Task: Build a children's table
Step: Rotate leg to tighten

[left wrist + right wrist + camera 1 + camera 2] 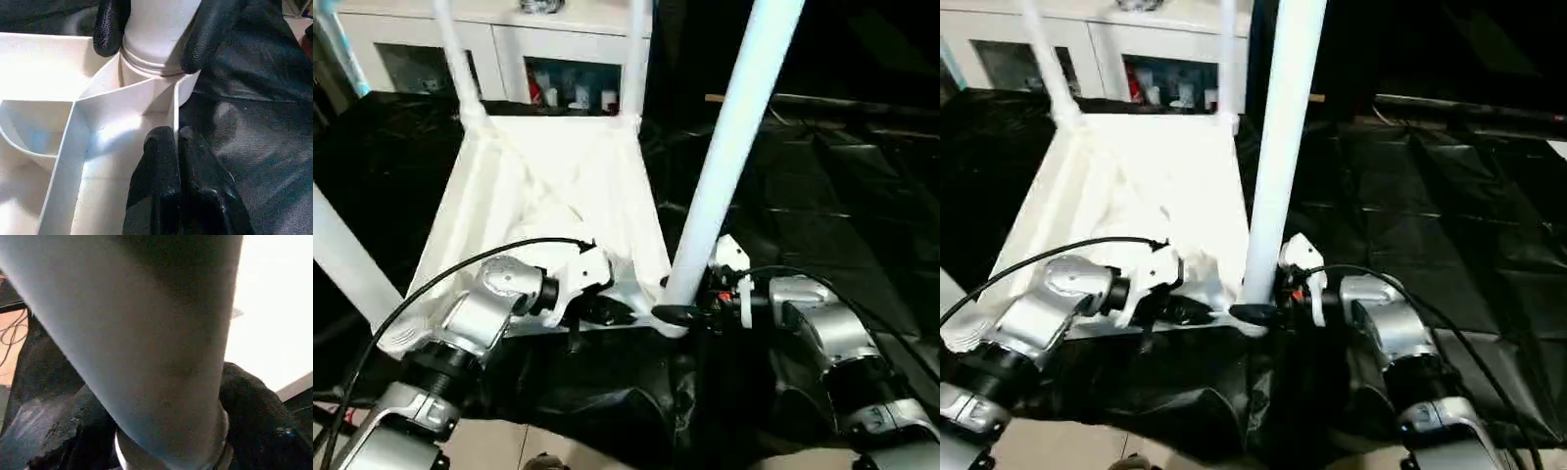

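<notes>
1. Right gripper: you have its two black fingers set on either side of the base of the near right leg, just above the leg's threaded collar, pinching the leg.
2. Left gripper: your fingers are pressed together on a thin rib on the underside of the table top, just beside the corner socket that carries the gripped leg.
3. Table top: you see it lying upside down on black plastic sheeting, ribbed underside facing up, with its near edge between your two silver forearms.
4. Near right leg: it stands upright in the near right corner socket and rises out of the picture's top edge, leaning slightly to the right.
5. Other legs: the far left leg and the far right leg stand upright in the two far corners. The near left leg shows at the left edge, tilted.
6. Background: a white cabinet with glass doors stands beyond the far edge of the table top.
</notes>
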{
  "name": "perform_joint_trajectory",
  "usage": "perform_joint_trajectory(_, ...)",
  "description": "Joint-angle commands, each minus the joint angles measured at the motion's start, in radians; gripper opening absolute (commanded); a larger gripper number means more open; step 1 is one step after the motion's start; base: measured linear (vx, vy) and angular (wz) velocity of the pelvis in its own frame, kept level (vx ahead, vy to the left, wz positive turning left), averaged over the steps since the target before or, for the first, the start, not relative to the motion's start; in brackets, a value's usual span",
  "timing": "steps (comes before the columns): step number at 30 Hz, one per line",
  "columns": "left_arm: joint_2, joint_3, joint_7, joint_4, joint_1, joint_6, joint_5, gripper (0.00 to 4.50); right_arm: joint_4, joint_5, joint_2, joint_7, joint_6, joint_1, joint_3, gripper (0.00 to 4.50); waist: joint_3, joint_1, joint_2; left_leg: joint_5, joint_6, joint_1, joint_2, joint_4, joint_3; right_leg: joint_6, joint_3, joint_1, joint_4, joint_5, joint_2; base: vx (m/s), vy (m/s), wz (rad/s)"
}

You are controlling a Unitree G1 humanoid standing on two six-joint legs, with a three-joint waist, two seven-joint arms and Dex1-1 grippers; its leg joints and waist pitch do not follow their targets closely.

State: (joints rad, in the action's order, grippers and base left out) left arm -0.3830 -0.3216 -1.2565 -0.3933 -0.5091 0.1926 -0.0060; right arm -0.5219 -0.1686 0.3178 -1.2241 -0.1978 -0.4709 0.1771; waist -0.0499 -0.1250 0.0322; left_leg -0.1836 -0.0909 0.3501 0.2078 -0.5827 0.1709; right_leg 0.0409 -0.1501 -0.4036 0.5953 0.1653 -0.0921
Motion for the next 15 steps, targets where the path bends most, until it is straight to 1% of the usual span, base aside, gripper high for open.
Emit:
perform_joint_trajectory(1,0.020,-0.009,-0.002,0.050,-0.015,-0.015,-0.035,0.00,0.026,-0.021,-0.014,-0.042,-0.011,0.012,0.039,2.71,0.065,0.002,0.002,-0.175,0.052,0.000,0.035,0.064,-0.004,0.123,0.072,0.062,-0.076,0.316,-0.073,0.000,0.000,0.00)
perform_joint_trajectory(5,0.035,-0.001,0.033,0.041,-0.023,-0.001,-0.026,0.00,0.015,-0.016,-0.027,-0.020,-0.006,0.017,0.034,2.62,0.066,0.002,0.003,-0.168,0.053,0.000,0.034,0.063,-0.004,0.123,0.072,0.062,-0.075,0.308,-0.073,0.000,0.000,0.00)
perform_joint_trajectory(8,0.072,0.024,0.114,0.006,-0.047,0.024,-0.015,0.00,-0.024,0.007,-0.071,0.105,0.005,0.011,0.002,2.61,0.064,0.004,0.004,-0.176,0.047,0.000,0.033,0.064,-0.005,0.116,0.071,0.061,-0.078,0.331,-0.073,0.000,0.000,0.00)
perform_joint_trajectory(9,0.087,0.034,0.141,-0.006,-0.057,0.029,-0.013,0.00,-0.050,0.022,-0.088,0.168,0.011,0.003,-0.010,2.61,0.061,0.008,0.004,-0.193,0.039,0.000,0.030,0.065,-0.005,0.102,0.068,0.060,-0.086,0.379,-0.074,0.000,0.000,0.00)
perform_joint_trajectory(10,0.116,0.053,0.199,-0.032,-0.077,0.038,-0.009,0.00,-0.098,0.043,-0.123,0.283,0.027,-0.014,-0.034,2.60,0.060,0.012,0.003,-0.212,0.031,-0.004,0.028,0.064,-0.006,0.086,0.066,0.059,-0.095,0.431,-0.077,0.000,0.000,0.00)
perform_joint_trajectory(11,0.132,0.061,0.233,-0.049,-0.089,0.041,-0.004,0.00,-0.118,0.048,-0.142,0.346,0.019,-0.025,-0.050,2.60,0.059,0.015,0.001,-0.216,0.026,-0.005,0.028,0.063,-0.006,0.080,0.066,0.056,-0.097,0.454,-0.077,0.000,0.000,0.00)
perform_joint_trajectory(12,0.140,0.065,0.252,-0.059,-0.096,0.043,-0.001,0.00,-0.127,0.049,-0.153,0.379,0.012,-0.030,-0.060,2.59,0.058,0.022,0.003,-0.230,0.013,-0.006,0.024,0.063,-0.008,0.063,0.061,0.056,-0.103,0.495,-0.076,0.000,0.000,0.00)
perform_joint_trajectory(13,0.164,0.070,0.307,-0.089,-0.119,0.055,0.014,0.00,-0.155,0.045,-0.191,0.462,0.013,-0.044,-0.085,2.59,0.060,0.028,0.003,-0.233,0.010,-0.004,0.023,0.062,-0.010,0.049,0.058,0.058,-0.106,0.514,-0.077,0.000,0.000,0.00)
perform_joint_trajectory(14,0.164,0.070,0.307,-0.089,-0.119,0.055,0.014,0.00,-0.155,0.045,-0.191,0.462,0.013,-0.044,-0.085,2.59,0.060,0.028,0.003,-0.233,0.010,-0.004,0.023,0.062,-0.010,0.049,0.058,0.058,-0.106,0.514,-0.077,0.000,0.000,0.00)
perform_joint_trajectory(15,0.183,0.072,0.347,-0.111,-0.135,0.063,0.024,0.00,-0.165,0.037,-0.220,0.508,0.009,-0.049,-0.102,2.59,0.061,0.031,0.004,-0.235,0.016,-0.006,0.023,0.061,-0.010,0.040,0.059,0.055,-0.109,0.511,-0.077,0.000,0.000,0.00)
